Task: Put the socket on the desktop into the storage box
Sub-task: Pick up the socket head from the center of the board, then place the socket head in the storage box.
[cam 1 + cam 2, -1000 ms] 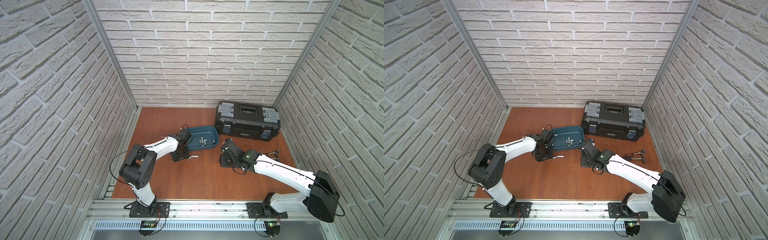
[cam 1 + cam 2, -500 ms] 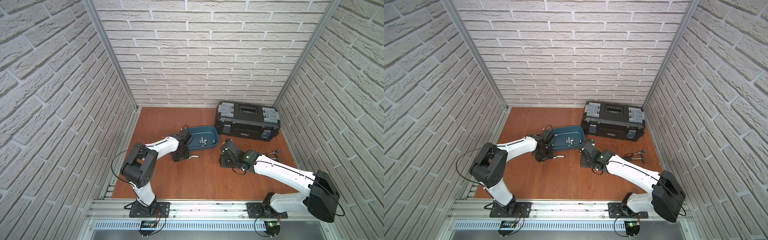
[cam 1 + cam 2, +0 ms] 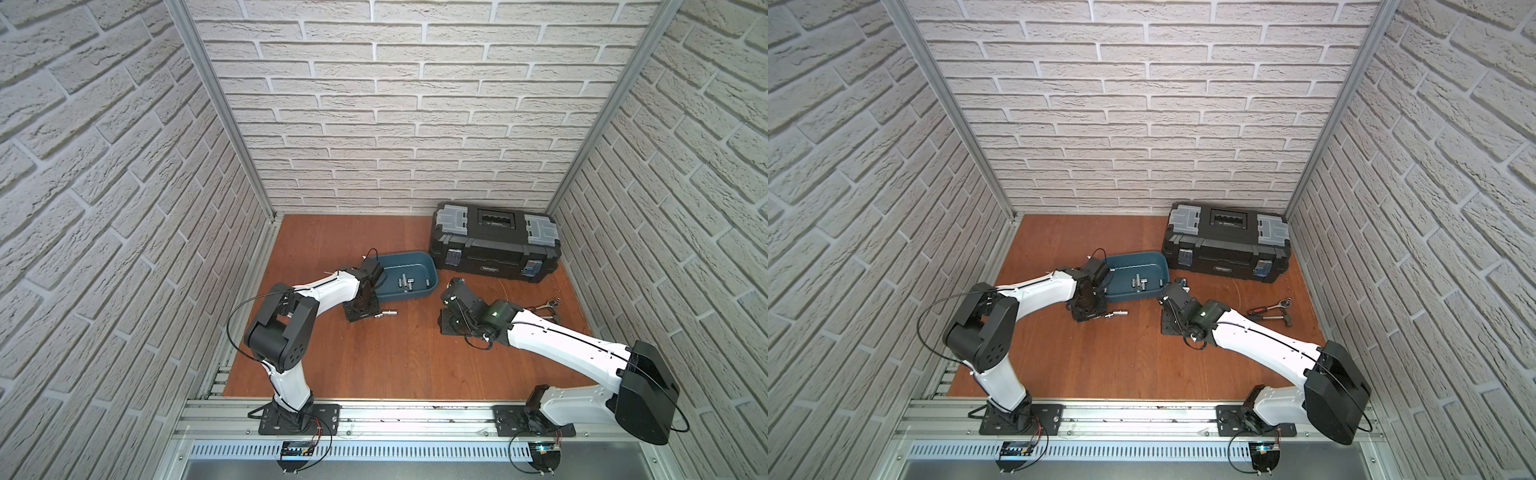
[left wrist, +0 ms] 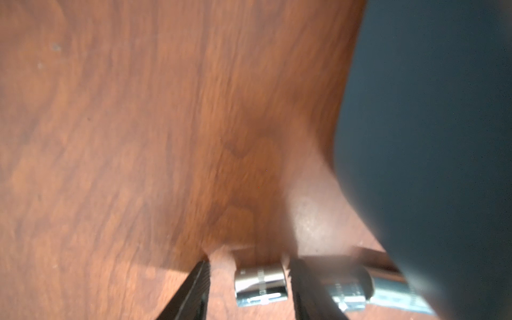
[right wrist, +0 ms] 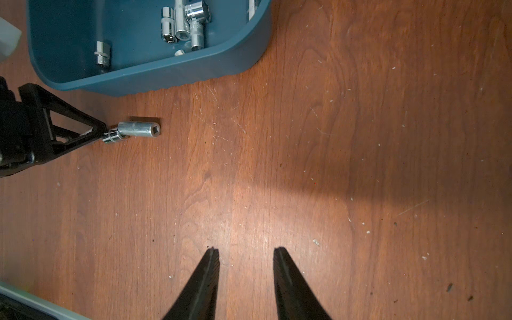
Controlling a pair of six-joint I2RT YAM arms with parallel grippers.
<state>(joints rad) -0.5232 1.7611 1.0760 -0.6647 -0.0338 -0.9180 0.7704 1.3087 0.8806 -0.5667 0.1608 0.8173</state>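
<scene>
On the reddish-brown desktop (image 3: 395, 365), just in front of the teal storage box (image 3: 432, 286), lie two small chrome sockets (image 4: 260, 284) and a longer socket (image 5: 138, 129), in a row. My left gripper (image 4: 248, 266) points down at the board. Its jaws are open around one small socket, with a gap on one side. The longer socket (image 3: 388, 312) lies outside the jaws. Several sockets (image 5: 182, 25) lie inside the storage box (image 5: 149, 74). My right gripper (image 5: 245, 250) hangs open over bare board, right of the box, with nothing between its fingers.
A black toolbox (image 3: 494, 245) with grey latches stands at the back right, close to the box. A ratchet and a hammer (image 3: 1273, 307) lie on the board by the right wall. Brick walls enclose three sides.
</scene>
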